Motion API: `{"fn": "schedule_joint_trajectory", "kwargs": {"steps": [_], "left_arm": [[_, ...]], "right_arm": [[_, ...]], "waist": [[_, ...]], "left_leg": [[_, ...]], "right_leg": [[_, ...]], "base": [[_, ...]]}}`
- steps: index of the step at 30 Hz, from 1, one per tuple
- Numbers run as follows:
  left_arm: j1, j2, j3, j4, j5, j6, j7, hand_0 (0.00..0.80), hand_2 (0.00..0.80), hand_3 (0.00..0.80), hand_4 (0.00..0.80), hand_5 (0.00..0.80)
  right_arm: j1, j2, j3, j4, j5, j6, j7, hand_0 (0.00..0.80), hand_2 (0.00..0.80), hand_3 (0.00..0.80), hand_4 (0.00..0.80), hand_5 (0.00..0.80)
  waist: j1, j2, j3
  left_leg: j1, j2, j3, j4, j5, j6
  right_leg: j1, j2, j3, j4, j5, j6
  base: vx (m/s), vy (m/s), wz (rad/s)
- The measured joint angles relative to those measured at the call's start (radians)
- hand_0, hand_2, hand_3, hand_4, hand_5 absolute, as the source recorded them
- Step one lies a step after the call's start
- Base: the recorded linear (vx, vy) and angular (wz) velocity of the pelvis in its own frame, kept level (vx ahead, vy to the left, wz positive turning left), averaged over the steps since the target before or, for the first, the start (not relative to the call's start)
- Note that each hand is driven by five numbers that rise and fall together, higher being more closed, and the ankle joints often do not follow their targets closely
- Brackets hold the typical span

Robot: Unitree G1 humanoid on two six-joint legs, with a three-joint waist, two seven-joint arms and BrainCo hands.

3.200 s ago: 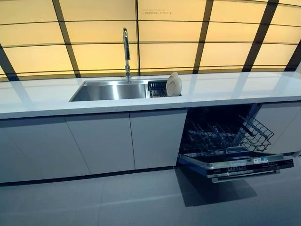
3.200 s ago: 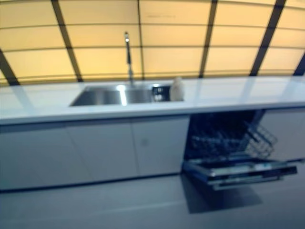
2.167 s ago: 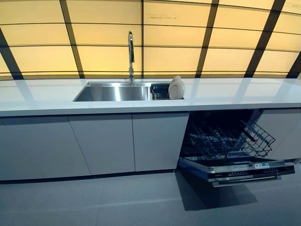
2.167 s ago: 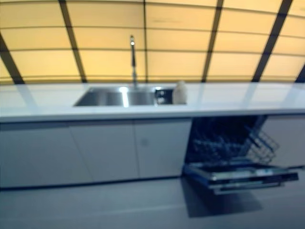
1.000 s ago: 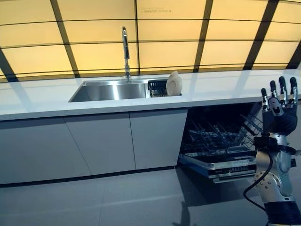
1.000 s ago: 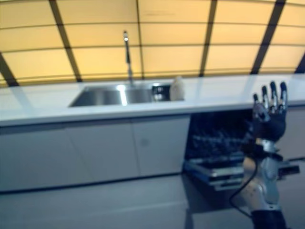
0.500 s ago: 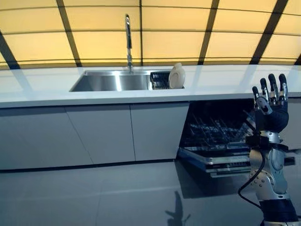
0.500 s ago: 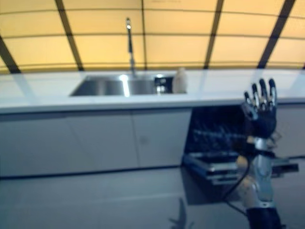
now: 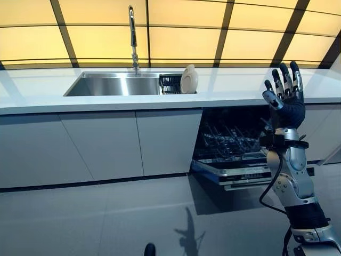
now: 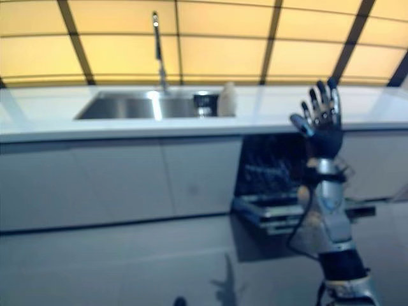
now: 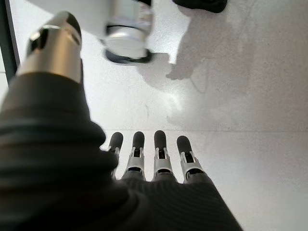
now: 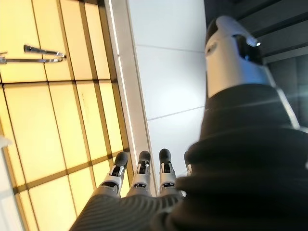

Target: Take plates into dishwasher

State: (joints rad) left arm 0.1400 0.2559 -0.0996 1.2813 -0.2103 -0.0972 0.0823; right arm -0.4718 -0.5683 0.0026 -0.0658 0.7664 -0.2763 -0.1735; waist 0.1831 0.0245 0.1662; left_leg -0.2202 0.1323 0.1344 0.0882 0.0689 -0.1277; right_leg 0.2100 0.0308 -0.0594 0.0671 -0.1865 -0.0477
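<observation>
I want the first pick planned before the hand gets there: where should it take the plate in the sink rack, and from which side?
Take the plate by its upper rim, coming down from above. It stands on edge in the dark rack at the sink, so only the top edge is free. The right hand is raised, open and empty, well short of it.
</observation>
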Motion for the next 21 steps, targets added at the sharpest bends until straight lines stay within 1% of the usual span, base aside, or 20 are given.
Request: {"fn": "schedule_joint_trajectory", "kwargs": {"steps": [1,2,3,4,5,6,7,8,9,10,11,12,13,14,15,16,17,19,20,21], "left_arm": [[-0.001,0.002,0.003,0.011,0.0,0.0,-0.002,0.0,0.0,0.0,0.0,0.0],[-0.002,0.004,0.004,0.013,0.0,0.0,-0.003,0.0,0.0,0.0,0.0,0.0],[-0.006,0.007,0.004,0.014,0.0,0.0,-0.004,0.0,0.0,0.0,0.0,0.0],[-0.01,0.012,0.009,0.009,0.0,-0.001,-0.006,0.0,0.0,0.0,0.0,0.0],[-0.042,0.019,0.021,-0.002,0.0,0.001,-0.013,0.0,0.0,0.0,0.0,0.0],[-0.053,0.019,0.022,-0.007,0.0,0.0,-0.016,0.0,0.0,0.0,0.0,0.0],[-0.08,0.019,0.02,-0.015,0.001,-0.016,-0.025,0.0,0.0,0.0,0.0,0.0],[-0.107,0.019,0.02,-0.01,0.002,-0.024,-0.035,0.0,0.0,0.0,0.0,0.0],[-0.113,0.021,0.02,-0.011,0.002,-0.025,-0.038,0.0,0.0,0.0,0.0,0.0],[-0.123,0.025,0.012,-0.01,0.002,-0.029,-0.042,0.0,0.0,0.0,0.0,0.0],[-0.135,0.029,-0.006,-0.018,0.002,-0.028,-0.041,0.0,0.0,0.0,0.0,0.0],[-0.134,0.028,-0.006,-0.019,0.002,-0.026,-0.04,0.0,0.0,0.0,0.0,0.0],[-0.123,0.025,-0.008,-0.031,0.002,-0.025,-0.038,0.0,0.0,0.0,0.0,0.0],[-0.111,0.033,-0.036,-0.046,0.002,-0.025,-0.031,0.0,0.0,0.0,0.0,0.0],[-0.114,0.036,-0.039,-0.047,0.002,-0.025,-0.031,0.0,0.0,0.0,0.0,0.0],[-0.119,0.041,-0.033,-0.053,0.003,-0.024,-0.024,0.0,0.0,0.0,0.0,0.0],[-0.123,0.044,-0.032,-0.054,0.003,-0.023,-0.021,0.0,0.0,0.0,0.0,0.0],[-0.123,0.045,-0.024,-0.056,0.016,-0.013,-0.017,0.0,0.0,0.0,0.0,0.0],[-0.12,0.044,-0.025,-0.057,0.025,-0.007,-0.016,0.0,0.0,0.0,0.0,0.0],[-0.113,0.043,-0.027,-0.056,0.04,0.005,-0.016,0.0,0.0,0.0,0.0,0.0]], "right_arm": [[-0.001,-0.008,0.0,-0.003,0.0,0.0,0.006,0.0,0.0,0.0,0.0,0.0],[0.001,-0.012,-0.001,-0.003,0.0,0.0,0.009,0.0,0.0,0.0,0.0,0.0],[0.008,-0.014,-0.003,-0.004,-0.002,0.0,0.011,0.0,0.0,0.0,0.0,0.0],[0.027,-0.02,-0.011,-0.009,-0.007,0.0,0.012,0.0,0.0,0.0,0.0,0.0],[0.065,-0.018,-0.033,-0.017,-0.01,0.002,0.01,0.0,0.0,0.0,0.0,0.0],[0.081,-0.019,-0.038,-0.019,-0.009,0.003,0.005,0.0,0.0,0.0,0.0,0.0],[0.088,-0.018,-0.041,-0.021,-0.01,0.007,-0.001,0.0,0.0,0.0,0.0,0.0],[0.101,-0.006,-0.068,-0.049,-0.011,0.009,-0.005,0.0,0.0,0.0,0.0,0.0],[0.106,0.002,-0.071,-0.056,-0.011,0.009,-0.006,0.0,0.0,0.0,0.0,0.0],[0.116,0.003,-0.072,-0.065,-0.011,0.015,-0.009,0.0,0.0,0.0,0.0,0.0],[0.119,0.011,-0.07,-0.07,-0.011,0.018,-0.005,0.0,0.0,0.0,0.0,0.0],[0.121,0.014,-0.07,-0.073,-0.011,0.019,-0.006,0.0,0.0,0.0,0.0,0.0],[0.132,0.009,-0.069,-0.068,-0.01,0.021,-0.008,0.0,0.0,0.0,0.0,0.0],[0.127,0.007,-0.069,-0.046,-0.009,0.021,-0.01,0.0,0.0,0.0,0.0,0.0],[0.126,0.001,-0.07,-0.038,-0.008,0.021,-0.014,0.0,0.0,0.0,0.0,0.0],[0.125,-0.006,-0.071,-0.031,-0.008,0.02,-0.017,0.0,0.0,0.0,0.0,0.0],[0.125,-0.007,-0.071,-0.026,-0.008,0.02,-0.017,0.0,0.0,0.0,0.0,0.0],[0.126,0.002,-0.067,-0.02,-0.008,0.021,-0.031,0.0,0.0,0.0,0.0,0.0],[0.126,0.005,-0.066,-0.016,-0.008,0.021,-0.033,0.0,0.0,0.0,0.0,0.0],[0.123,0.004,-0.069,-0.007,-0.008,0.021,-0.039,0.0,0.0,0.0,0.0,0.0]], "waist": [[-0.002,0.004,-0.013],[-0.005,0.004,-0.029],[-0.007,-0.011,-0.035],[-0.007,-0.037,-0.046],[-0.004,-0.067,-0.045],[-0.012,-0.07,-0.047],[-0.01,-0.078,-0.053],[-0.017,-0.086,-0.057],[-0.028,-0.088,-0.06],[-0.029,-0.088,-0.06],[-0.031,-0.075,-0.054],[-0.034,-0.063,-0.048],[-0.062,-0.041,-0.049],[-0.088,-0.035,-0.054],[-0.096,-0.035,-0.054],[-0.12,-0.05,-0.061],[-0.13,-0.058,-0.061],[-0.174,-0.09,-0.065],[-0.177,-0.092,-0.066],[-0.197,-0.095,-0.064]], "left_leg": [[-0.002,0.003,0.011,0.006,0.002,0.003],[0.004,-0.013,0.039,0.019,0.029,0.03],[-0.002,-0.036,0.05,0.032,0.046,0.051],[0.009,-0.077,0.081,0.056,0.061,0.151],[0.012,-0.116,0.082,0.093,0.024,0.168],[0.014,-0.128,0.08,0.097,0.013,0.179],[0.021,-0.147,0.088,0.106,-0.025,0.194],[0.018,-0.16,0.077,0.141,-0.06,0.208],[0.02,-0.168,0.077,0.152,-0.074,0.216],[0.047,-0.176,0.071,0.15,-0.095,0.225],[0.091,-0.193,0.02,0.117,-0.11,0.243],[0.115,-0.188,0.004,0.098,-0.1,0.241],[0.164,-0.178,-0.031,0.06,-0.099,0.234],[0.211,-0.178,-0.069,0.013,-0.088,0.234],[0.228,-0.177,-0.088,-0.008,-0.083,0.227],[0.233,-0.183,-0.1,-0.022,-0.087,0.217],[0.239,-0.185,-0.109,-0.026,-0.089,0.215],[0.285,-0.201,-0.153,-0.048,-0.107,0.203],[0.294,-0.202,-0.166,-0.048,-0.115,0.202],[0.326,-0.202,-0.191,-0.054,-0.131,0.195]], "right_leg": [[0.016,-0.019,0.007,-0.006,-0.018,0.026],[0.042,-0.051,0.006,-0.018,-0.039,0.052],[0.053,-0.076,0.008,-0.019,-0.052,0.073],[0.076,-0.122,-0.004,-0.015,-0.067,0.111],[0.074,-0.164,-0.034,0.056,-0.077,0.145],[0.067,-0.176,-0.046,0.099,-0.076,0.146],[0.013,-0.209,-0.043,0.259,-0.074,0.151],[-0.066,-0.244,-0.027,0.492,-0.046,0.176],[-0.094,-0.254,-0.029,0.588,-0.023,0.177],[-0.143,-0.277,-0.015,0.727,0.144,0.174],[-0.217,-0.273,0.001,0.845,0.204,0.177],[-0.241,-0.268,0.004,0.882,0.197,0.169],[-0.283,-0.239,-0.006,0.878,0.177,0.165],[-0.308,-0.224,-0.042,0.767,0.087,0.161],[-0.325,-0.219,-0.063,0.672,0.055,0.157],[-0.373,-0.218,-0.097,0.49,0.052,0.161],[-0.378,-0.215,-0.116,0.394,0.056,0.168],[-0.423,-0.213,-0.124,0.063,0.154,0.223],[-0.418,-0.211,-0.12,-0.008,0.181,0.242],[-0.418,-0.208,-0.108,-0.094,0.215,0.245]], "base": [[0.303,0.269,-0.17],[0.256,0.216,-0.12],[0.347,0.32,-0.07],[0.239,0.257,0.08],[0.275,0.299,0.3],[0.336,0.335,0.52],[0.389,0.364,0.47],[0.381,0.351,0.44],[0.354,0.276,0.41],[0.291,0.186,0.23],[0.383,0.163,0.03],[0.421,-0.02,0.05],[0.515,-0.118,0.29],[0.55,-0.231,0.38],[0.488,-0.249,0.39],[0.482,-0.249,0.31],[0.604,-0.239,0.46],[0.626,-0.188,0.58],[0.529,-0.124,0.61],[0.495,-0.131,0.61]]}}
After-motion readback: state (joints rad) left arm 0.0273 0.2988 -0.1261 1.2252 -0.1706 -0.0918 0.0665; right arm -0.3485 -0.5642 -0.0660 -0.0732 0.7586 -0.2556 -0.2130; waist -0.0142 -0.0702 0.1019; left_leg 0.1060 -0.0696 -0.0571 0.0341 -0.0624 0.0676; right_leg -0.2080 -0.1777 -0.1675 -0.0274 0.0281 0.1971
